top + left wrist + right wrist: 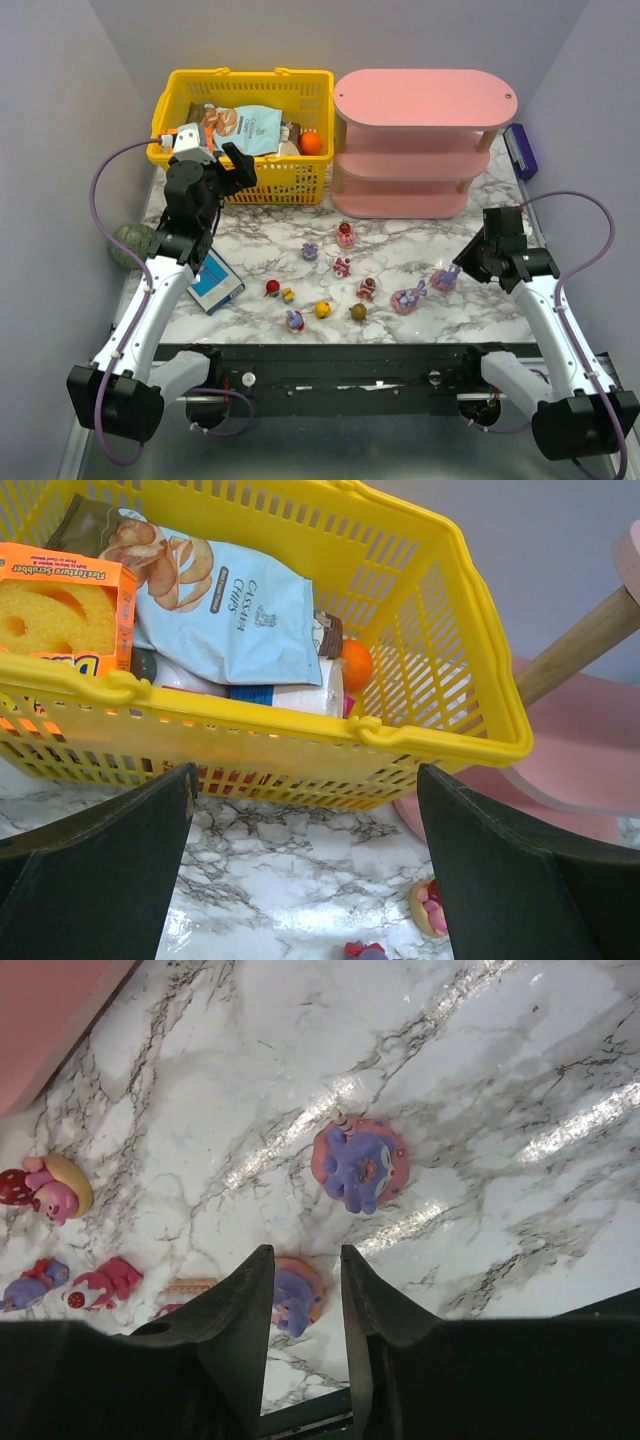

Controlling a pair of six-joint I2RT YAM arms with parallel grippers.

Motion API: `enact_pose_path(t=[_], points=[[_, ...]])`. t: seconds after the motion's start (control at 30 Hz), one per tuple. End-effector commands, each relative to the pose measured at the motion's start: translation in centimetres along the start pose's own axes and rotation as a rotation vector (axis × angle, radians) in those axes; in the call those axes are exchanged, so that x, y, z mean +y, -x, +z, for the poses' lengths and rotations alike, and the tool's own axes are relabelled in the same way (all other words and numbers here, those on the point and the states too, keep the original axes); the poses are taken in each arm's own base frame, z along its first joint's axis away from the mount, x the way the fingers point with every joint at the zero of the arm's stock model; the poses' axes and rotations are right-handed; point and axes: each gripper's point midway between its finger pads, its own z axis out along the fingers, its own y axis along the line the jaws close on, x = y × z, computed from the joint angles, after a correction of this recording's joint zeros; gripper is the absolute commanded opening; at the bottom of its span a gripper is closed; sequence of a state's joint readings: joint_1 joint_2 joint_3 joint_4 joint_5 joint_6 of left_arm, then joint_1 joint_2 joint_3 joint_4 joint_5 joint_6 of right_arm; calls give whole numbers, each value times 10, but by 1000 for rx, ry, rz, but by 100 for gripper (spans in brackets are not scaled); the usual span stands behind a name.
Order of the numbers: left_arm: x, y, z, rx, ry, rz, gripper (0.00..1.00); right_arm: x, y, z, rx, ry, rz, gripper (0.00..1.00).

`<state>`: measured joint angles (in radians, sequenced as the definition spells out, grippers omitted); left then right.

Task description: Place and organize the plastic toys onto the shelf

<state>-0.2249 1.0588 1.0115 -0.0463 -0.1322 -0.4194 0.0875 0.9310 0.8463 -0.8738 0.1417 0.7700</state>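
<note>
Over the right side of the table | my right end effector: jaws slightly apart, empty | purple bunny toy on the marble right under it, shelf well apart | imo centre first, drop straight, pinch gently | left end effector wide apart by the basket

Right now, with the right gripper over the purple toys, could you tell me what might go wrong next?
1. The right gripper has its fingers only narrowly apart above a purple toy; coming down like this, a fingertip may knock it rather than straddle it.
2. A second purple toy lies close by and could get nudged.
3. The left gripper hangs wide open facing the yellow basket; a forward move might strike its front wall.
</note>
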Motion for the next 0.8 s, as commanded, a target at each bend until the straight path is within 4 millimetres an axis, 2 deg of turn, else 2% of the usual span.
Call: enact_pose_path(t=[0.0,0.2,0.47,0.77], points=[[-1,12,-3,-42,6,7,99,-12,-7,0,56,-63,-62,41],[-3,11,-4,-41,0,-3,99,-9,-11,11,76,-63,-51,41],[-4,11,-3,-36,-5,-5,99,-5,-12,26,104,-75,-54,35],[-2,10,-3,-30,2,-1,99,-14,-17,31,108,-103,-66,36]])
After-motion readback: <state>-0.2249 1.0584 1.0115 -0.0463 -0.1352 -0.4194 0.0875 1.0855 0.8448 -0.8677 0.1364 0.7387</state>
